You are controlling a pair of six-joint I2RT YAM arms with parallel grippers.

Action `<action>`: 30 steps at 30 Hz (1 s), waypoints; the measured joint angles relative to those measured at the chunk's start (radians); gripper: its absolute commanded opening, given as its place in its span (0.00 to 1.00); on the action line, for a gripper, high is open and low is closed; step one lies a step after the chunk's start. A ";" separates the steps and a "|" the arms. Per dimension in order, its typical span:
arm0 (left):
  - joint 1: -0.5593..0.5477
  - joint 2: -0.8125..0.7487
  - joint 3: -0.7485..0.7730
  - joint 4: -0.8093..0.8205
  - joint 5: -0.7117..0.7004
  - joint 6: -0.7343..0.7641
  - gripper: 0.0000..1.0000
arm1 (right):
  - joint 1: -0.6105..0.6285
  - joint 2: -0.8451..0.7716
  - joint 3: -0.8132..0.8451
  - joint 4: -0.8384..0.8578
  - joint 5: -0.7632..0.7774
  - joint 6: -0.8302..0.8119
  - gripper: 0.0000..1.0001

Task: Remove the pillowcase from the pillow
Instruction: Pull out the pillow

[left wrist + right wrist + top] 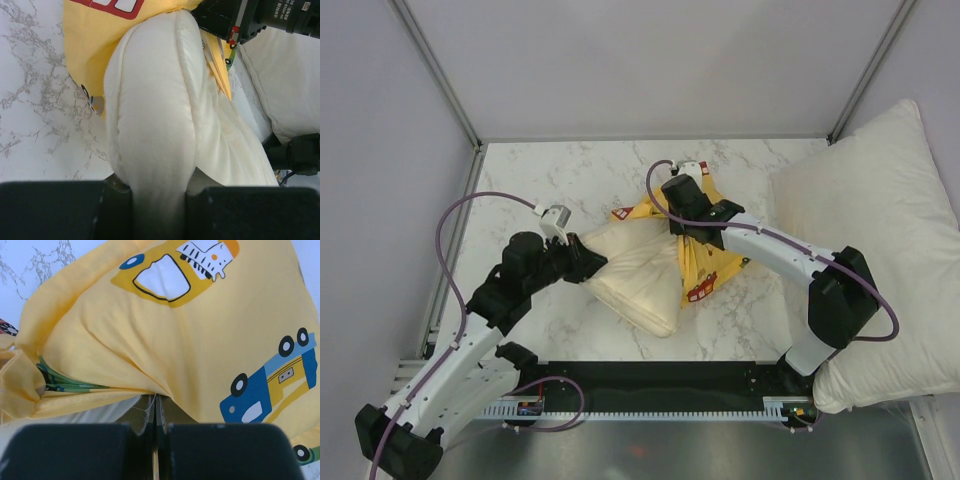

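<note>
Pillow (638, 275) lies mid-table (560, 185), mostly bare. The pillowcase (705, 268) is bunched over the pillow's right end only, with loose yellow cloth spilling onto the marble just beyond. Left gripper (159, 212) sits at the pillow's left end, jaws a narrow way apart and pinched on a squeezed ridge of the cream fabric. Right gripper (156, 440) is over the pillow's right end, jaws pressed fully together on a thin fold of the pillowcase, cloth drawn taut between them; a big white pillow (880, 220) rests well right of the pillow.
</note>
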 measured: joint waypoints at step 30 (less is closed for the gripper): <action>0.177 0.525 0.290 0.166 0.105 -0.047 0.02 | 0.114 -0.340 -0.198 0.004 0.035 -0.024 0.81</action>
